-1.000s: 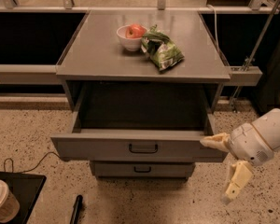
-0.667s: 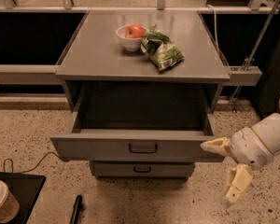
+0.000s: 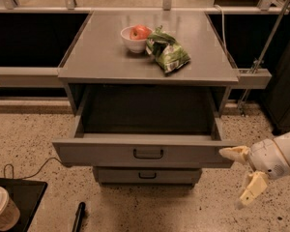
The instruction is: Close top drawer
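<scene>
A: Camera view: where is the wide grey metal top drawer [image 3: 101, 151]?
B: Pulled well out beneath the grey tabletop [image 3: 111, 57], its dark box exposed.
A: And the gripper?
B: The cream two-finger gripper [image 3: 242, 173], fingers spread and holding nothing, hangs just beside the front panel's right end, over speckled floor [image 3: 193, 211].

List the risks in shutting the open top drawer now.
The open cream two-finger tool sits by the right front corner of the wide grey metal top drawer, away from its dark loop handle: an off-centre push may skew and jam it. A hard shove might jolt the white bowl above.
</scene>
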Available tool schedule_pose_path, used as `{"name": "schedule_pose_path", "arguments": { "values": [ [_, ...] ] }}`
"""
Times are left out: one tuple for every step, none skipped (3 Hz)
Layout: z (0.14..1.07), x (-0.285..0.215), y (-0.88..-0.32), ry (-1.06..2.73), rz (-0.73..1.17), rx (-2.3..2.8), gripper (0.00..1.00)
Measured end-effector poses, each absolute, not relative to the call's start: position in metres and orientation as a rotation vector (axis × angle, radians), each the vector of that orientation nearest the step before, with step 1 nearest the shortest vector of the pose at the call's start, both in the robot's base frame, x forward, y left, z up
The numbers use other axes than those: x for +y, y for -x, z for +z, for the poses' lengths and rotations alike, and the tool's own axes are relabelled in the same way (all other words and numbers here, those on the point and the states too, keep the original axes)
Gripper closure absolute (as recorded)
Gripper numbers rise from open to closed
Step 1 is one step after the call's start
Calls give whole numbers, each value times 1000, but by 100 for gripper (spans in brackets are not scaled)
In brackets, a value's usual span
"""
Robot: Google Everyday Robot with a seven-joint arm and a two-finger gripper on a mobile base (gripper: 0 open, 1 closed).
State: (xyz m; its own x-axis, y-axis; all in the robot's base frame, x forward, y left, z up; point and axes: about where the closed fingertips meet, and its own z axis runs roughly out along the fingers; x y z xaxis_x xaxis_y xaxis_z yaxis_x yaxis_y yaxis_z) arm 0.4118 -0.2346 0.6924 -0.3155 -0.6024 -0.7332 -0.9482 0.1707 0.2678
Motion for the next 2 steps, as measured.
{"name": "schedule_pose_path", "arguments": {
  "values": [
    [691, -235, -413, 1458, 990, 1988, 0],
    [685, -236, -414, 1437, 1002, 1995, 0]
  ]
}}
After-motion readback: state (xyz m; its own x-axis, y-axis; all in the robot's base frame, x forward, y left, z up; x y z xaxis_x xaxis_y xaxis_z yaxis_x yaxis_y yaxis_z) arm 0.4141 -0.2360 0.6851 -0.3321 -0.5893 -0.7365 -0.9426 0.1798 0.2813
